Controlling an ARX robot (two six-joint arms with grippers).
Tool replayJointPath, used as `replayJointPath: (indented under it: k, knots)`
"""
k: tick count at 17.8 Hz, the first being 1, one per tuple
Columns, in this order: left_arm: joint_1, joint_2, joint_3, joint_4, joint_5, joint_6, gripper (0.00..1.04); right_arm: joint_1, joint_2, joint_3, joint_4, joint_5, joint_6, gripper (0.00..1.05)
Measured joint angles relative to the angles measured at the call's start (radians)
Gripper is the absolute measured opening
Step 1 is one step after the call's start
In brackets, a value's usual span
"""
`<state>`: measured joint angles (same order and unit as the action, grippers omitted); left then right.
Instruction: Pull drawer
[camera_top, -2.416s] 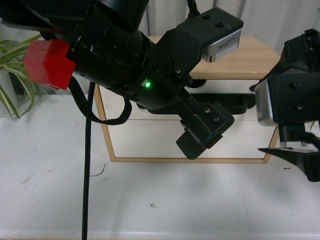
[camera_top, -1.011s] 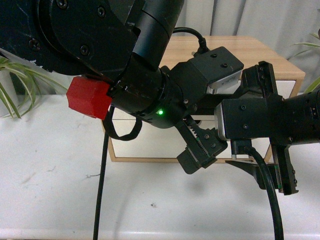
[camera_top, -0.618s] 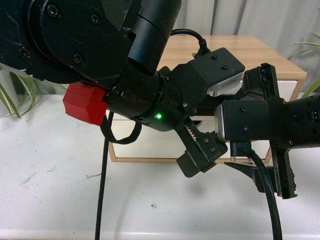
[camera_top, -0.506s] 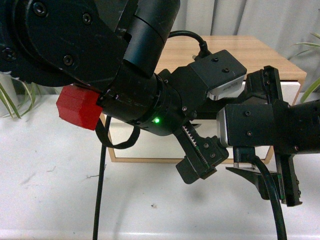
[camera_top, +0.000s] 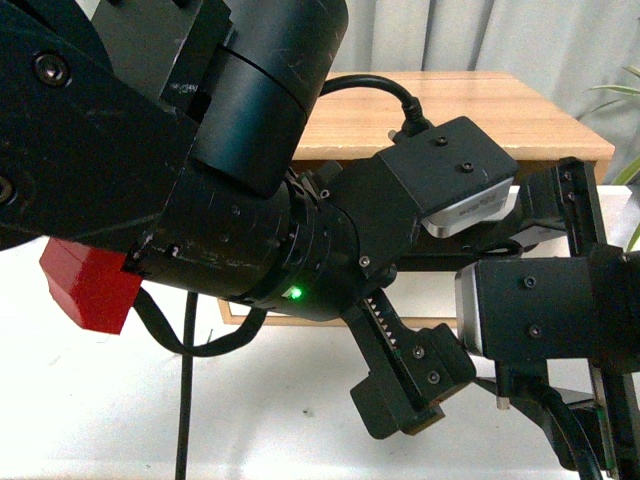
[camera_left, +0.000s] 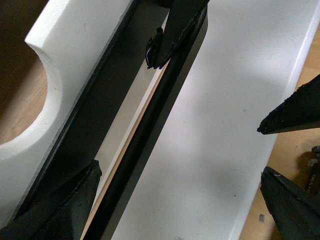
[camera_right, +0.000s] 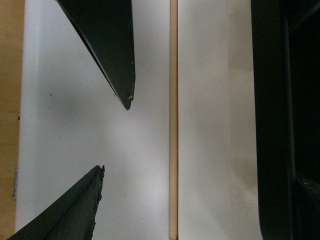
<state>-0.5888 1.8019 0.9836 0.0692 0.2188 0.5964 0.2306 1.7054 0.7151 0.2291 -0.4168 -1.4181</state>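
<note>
Drawer (camera_left: 75, 65) sits in the upper slot of a light-wood cabinet (camera_top: 450, 105) on the white bench (camera_top: 100, 400). In the front view it is almost fully hidden behind the arms, so how far out it stands cannot be told. Left wrist view shows its white front close up, with the half-round notch (camera_left: 47, 107) in the upper edge, light wood showing through it, and the long black bar handle (camera_left: 150, 145) running along the front. Left end effector (camera_left: 180, 170) is released and spread wide, with the handle lying between its fingers. One finger (camera_left: 65, 210) is at the drawer side of the bar, contact unclear. The other (camera_left: 295, 205) is well away over the plain white front (camera_left: 225, 125) below. A thin wood strip (camera_right: 173, 120) separates the drawer front from that plain front. Right end effector (camera_right: 115, 137) is also released, fingers (camera_right: 105, 45) apart with nothing between them, hovering over the plain front, with the handle (camera_right: 270, 120) off to one side. In the front view the bulky black left arm (camera_top: 200, 180) fills most of the frame, with a red block (camera_top: 85, 290) and a lit green light (camera_top: 295, 293) on it. The right arm (camera_top: 540, 310) is just beside it.
</note>
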Motion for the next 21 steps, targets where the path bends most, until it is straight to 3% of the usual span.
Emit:
replayJointPath:
  k: [14, 18, 21]
  knots:
    - [-0.101, -0.124, -0.19, 0.084, 0.012, -0.076, 0.98, 0.058, -0.282, -0.267, -0.004, 0.024, 0.065, 0.98]
    - [-0.101, -0.15, -0.206, 0.082, 0.017, -0.096, 0.98, 0.056, -0.289, -0.274, 0.003, 0.014, 0.07, 0.98]
    - [-0.083, -0.207, -0.209, 0.078, 0.072, -0.155, 0.98, 0.031, -0.307, -0.267, -0.013, -0.004, 0.083, 0.98]
